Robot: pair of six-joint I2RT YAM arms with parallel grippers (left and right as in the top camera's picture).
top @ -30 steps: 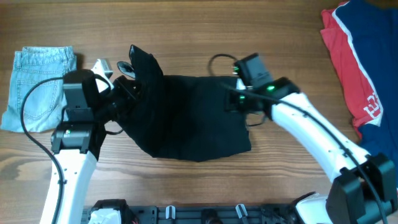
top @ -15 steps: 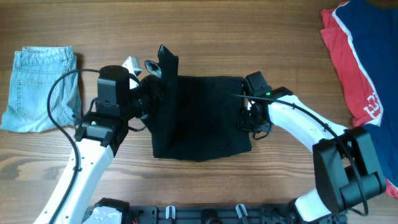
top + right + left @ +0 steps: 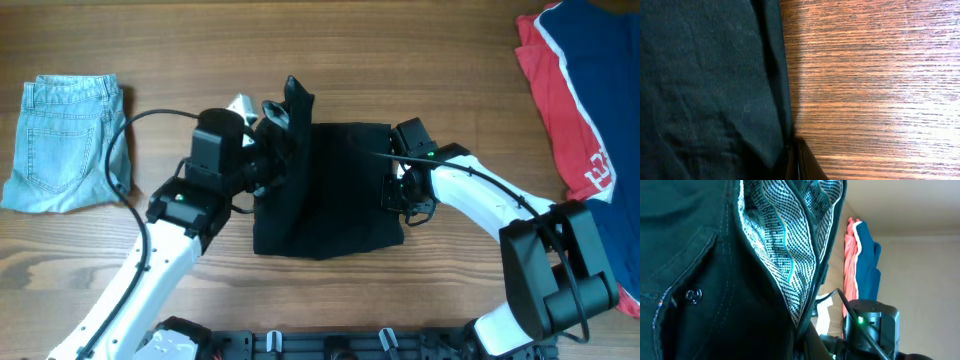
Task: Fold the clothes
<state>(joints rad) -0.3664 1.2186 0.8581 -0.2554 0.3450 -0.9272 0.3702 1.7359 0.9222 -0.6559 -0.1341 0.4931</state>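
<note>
Left pincer [image 3: 278,128] is clamped on a raised flap of the black garment [image 3: 340,190], which lies mid-tabletop [image 3: 450,60] between both arms. Right pincer [image 3: 400,195] sits closed to a sliver at its right hem, seemingly nipping the cloth. Fabric looks soft, limp and light, likely to sag and slide. It is thicker at the checked lining [image 3: 775,245] and button [image 3: 693,295], so seams and hems give the surest hold. No label reads; white lettering on the red and blue shirt [image 3: 575,90] is too small.

Top-down overhead; wrist views near garment [image 3: 330,190]
</note>
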